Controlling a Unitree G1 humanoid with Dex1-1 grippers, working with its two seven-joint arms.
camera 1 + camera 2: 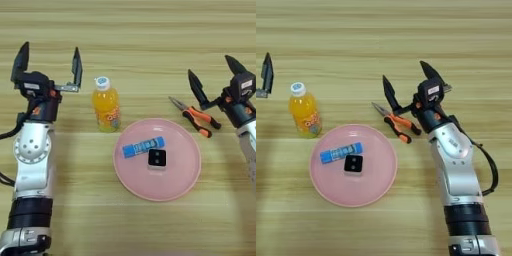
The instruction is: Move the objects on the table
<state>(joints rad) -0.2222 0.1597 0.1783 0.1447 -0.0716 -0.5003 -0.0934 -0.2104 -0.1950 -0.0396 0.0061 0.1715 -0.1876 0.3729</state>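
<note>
Pink round plate (180,175) sits on the wooden table (140,45), a little toward the near edge from centre. Contents: two items. A blue-labelled tube (143,146) with blue ends lies flat in the far-left part of the plate, tilted, one end pointing to the plate's left rim. A small black square block (157,158) with a white base lies just beside the tube on its near-right side; touching or not, cannot tell.

Outside the plate: a small orange drink bottle (105,106) with a white cap stands upright on the table, just off the plate's far-left rim, apart from it. Orange-handled pliers (196,117) lie flat on the table beyond the plate's far-right rim, metal nose pointing left and away, handles toward the right.

Left gripper (49,61): at the left of the table, left of the bottle and near it, not touching. Two black fingers spread wide, tips pointing to the far side, nothing between them. Forearm runs up from the near-left corner.

Right gripper (407,80): above the table just beyond the pliers' handles. Fingers spread apart, tips pointing away; nothing held. Not touching the pliers. Forearm rises from the near-right edge.
</note>
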